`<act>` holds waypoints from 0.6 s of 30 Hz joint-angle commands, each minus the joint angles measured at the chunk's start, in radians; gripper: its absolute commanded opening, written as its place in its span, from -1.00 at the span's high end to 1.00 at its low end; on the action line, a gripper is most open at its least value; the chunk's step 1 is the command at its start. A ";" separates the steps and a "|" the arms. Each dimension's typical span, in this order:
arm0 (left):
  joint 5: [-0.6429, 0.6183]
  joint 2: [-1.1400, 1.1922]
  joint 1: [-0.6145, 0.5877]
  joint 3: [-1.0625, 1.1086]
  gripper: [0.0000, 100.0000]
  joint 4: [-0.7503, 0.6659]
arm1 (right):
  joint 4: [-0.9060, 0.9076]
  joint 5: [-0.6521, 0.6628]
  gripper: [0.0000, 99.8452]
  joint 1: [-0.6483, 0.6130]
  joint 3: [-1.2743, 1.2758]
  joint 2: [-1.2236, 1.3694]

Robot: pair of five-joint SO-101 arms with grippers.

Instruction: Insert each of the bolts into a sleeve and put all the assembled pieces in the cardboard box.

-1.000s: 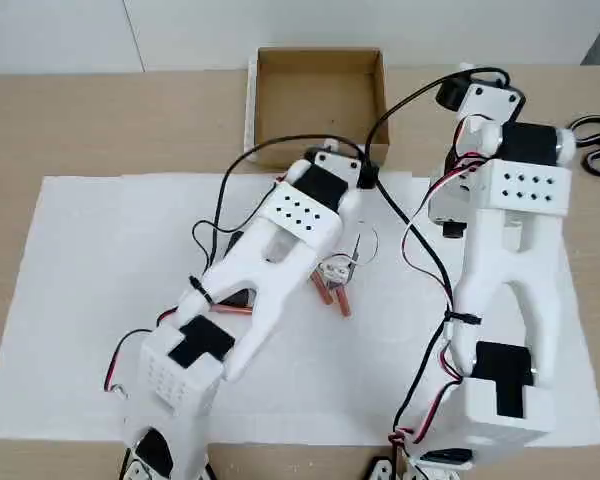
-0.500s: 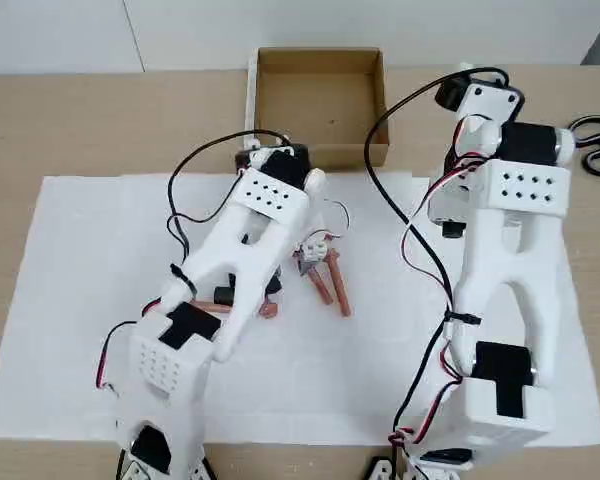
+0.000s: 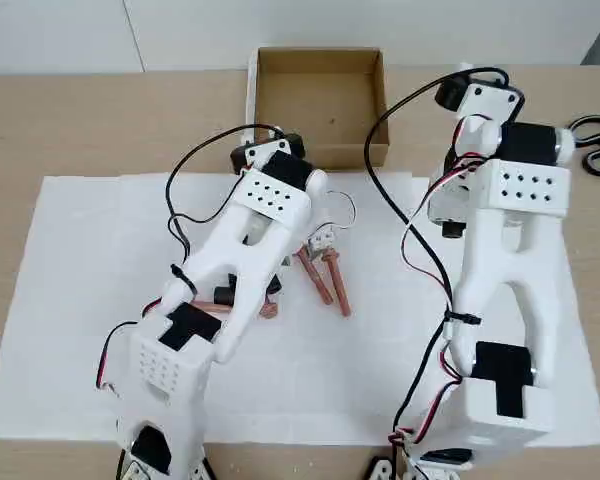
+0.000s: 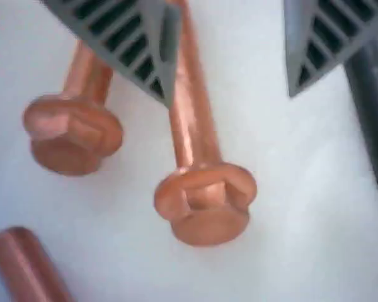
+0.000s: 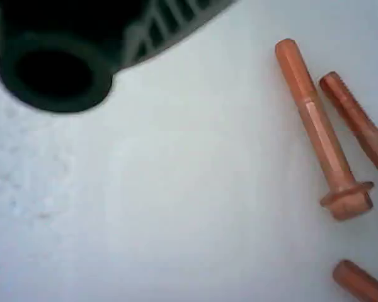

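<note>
1. High view: the cardboard box (image 3: 320, 100) stands at 12 o'clock on the bench (image 3: 100, 120), apart from both arms. The left pincer (image 3: 318, 245) hangs over the white paper (image 3: 80, 260) near the bench's middle. It is at the upper ends of two copper bolts (image 3: 337, 285), which run off toward 5 o'clock. The right pincer (image 3: 446, 215) is at 3 o'clock from them, well apart, with the held sleeve (image 3: 450, 228) in it.
2. Left wrist view: the left pincer (image 4: 232, 94) is parted and grips nothing. The nearest bolt (image 4: 198, 157) lies with its shaft between the fingers (image 4: 132, 38), against one of them, and its flanged head is past the tips. A second bolt (image 4: 72, 129) lies just outside that finger. A loose sleeve (image 4: 372, 126) lies outside the other.
3. Right wrist view: the right pincer is closed on the held sleeve (image 5: 50, 69), whose open end faces the camera. Three bolts (image 5: 318, 132) lie on the paper, well apart from it.
</note>
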State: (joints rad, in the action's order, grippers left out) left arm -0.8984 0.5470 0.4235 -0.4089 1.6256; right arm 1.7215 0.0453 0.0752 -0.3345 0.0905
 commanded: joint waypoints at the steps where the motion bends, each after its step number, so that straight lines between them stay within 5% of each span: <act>1: -0.026 0.006 -0.006 -0.030 0.78 -0.031 | 0.012 0.000 0.99 0.002 -0.015 -0.054; 18: -0.074 0.226 -0.006 -0.150 0.84 -0.031 | 0.005 0.002 0.99 0.001 0.038 -0.062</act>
State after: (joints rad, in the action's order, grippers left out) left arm -0.9659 0.7633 0.4266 -0.5224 1.6072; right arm 1.7215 0.0453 0.0752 -0.2915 0.0905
